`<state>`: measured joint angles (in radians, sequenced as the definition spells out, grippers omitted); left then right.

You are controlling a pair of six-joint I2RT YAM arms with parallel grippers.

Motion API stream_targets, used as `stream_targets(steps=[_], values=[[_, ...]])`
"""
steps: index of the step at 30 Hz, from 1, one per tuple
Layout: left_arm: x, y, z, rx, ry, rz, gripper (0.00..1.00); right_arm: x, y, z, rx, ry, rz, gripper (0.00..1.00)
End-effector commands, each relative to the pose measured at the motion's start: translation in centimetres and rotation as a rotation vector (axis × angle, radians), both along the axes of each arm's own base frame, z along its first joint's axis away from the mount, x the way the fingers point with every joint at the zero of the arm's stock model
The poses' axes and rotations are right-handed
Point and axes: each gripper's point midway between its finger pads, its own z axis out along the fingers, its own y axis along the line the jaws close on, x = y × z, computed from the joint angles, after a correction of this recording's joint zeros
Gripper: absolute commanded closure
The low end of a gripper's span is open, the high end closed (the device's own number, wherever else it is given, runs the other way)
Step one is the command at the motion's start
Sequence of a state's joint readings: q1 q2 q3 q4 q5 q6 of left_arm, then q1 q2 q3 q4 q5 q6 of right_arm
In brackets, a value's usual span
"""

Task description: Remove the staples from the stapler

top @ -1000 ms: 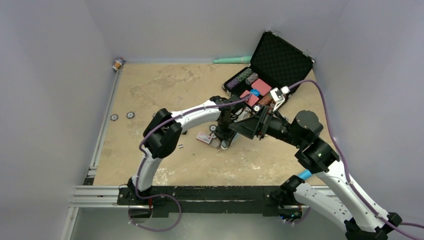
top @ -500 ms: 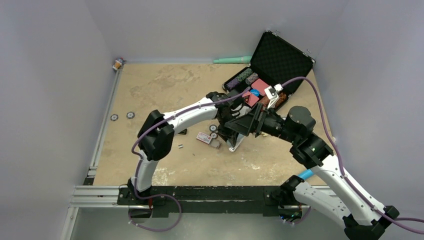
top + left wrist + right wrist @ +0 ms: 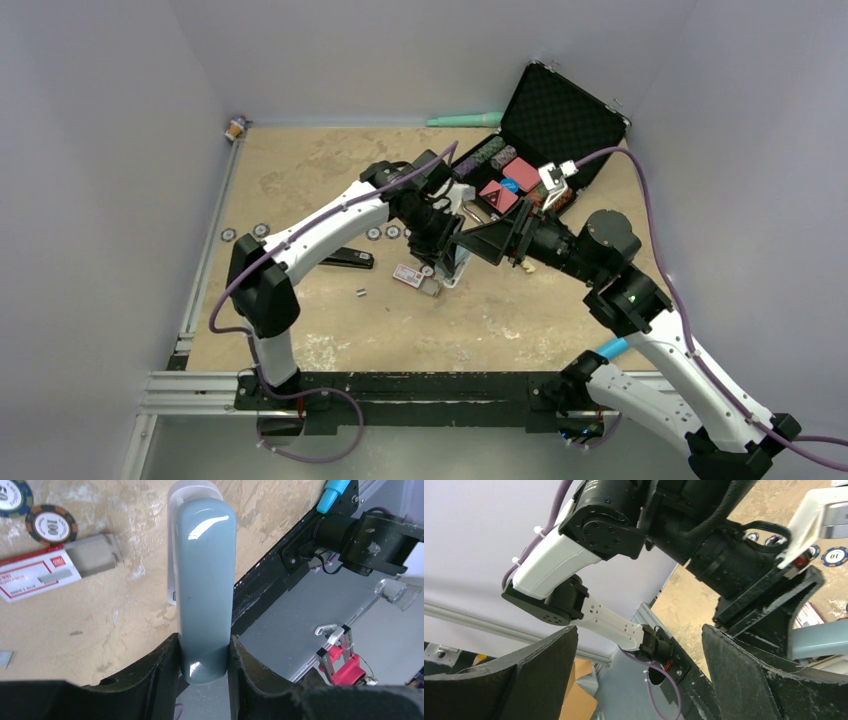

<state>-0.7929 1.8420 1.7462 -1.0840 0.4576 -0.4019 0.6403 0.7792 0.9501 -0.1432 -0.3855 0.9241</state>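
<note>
Black stapler (image 3: 345, 258) and loose staples (image 3: 360, 293), both lying clear of the tool

The stapler is a slim, long black bar lying flat on the table (image 3: 300, 180), off to the left of the left gripper (image 3: 204, 652) and untouched by it; the staples are a tiny bright silver strip just beside the stapler on its near side, apart from it, likewise left of that gripper.

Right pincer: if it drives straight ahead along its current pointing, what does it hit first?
Most likely the left arm's black wrist, which fills the space just ahead of the open right pincer. Depth is unclear, but nothing nearer shows.
</note>
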Motion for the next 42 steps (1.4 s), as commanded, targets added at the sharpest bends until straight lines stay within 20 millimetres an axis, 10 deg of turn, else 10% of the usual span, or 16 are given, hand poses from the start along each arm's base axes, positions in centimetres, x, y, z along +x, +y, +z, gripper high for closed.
stream_targets(steps=[1,17,36,42], values=[[-1.7,2.0,2.6,-0.039,0.018,0.012,1.0,0.2,-0.2,3.1,0.049,-0.103,-0.018,0.01],[-3.4,7.4,6.5,-0.202,-0.007,0.083,1.0,1.0,3.1,2.0,0.102,-0.166,0.133,0.01],[-4.9,10.1,17.3,-0.404,-0.024,0.195,1.0,2.9,5.7,10.3,0.238,-0.386,0.44,0.01],[-5.4,9.8,21.3,-0.506,-0.09,0.176,1.0,3.9,6.2,9.9,0.222,-0.372,0.457,0.01]])
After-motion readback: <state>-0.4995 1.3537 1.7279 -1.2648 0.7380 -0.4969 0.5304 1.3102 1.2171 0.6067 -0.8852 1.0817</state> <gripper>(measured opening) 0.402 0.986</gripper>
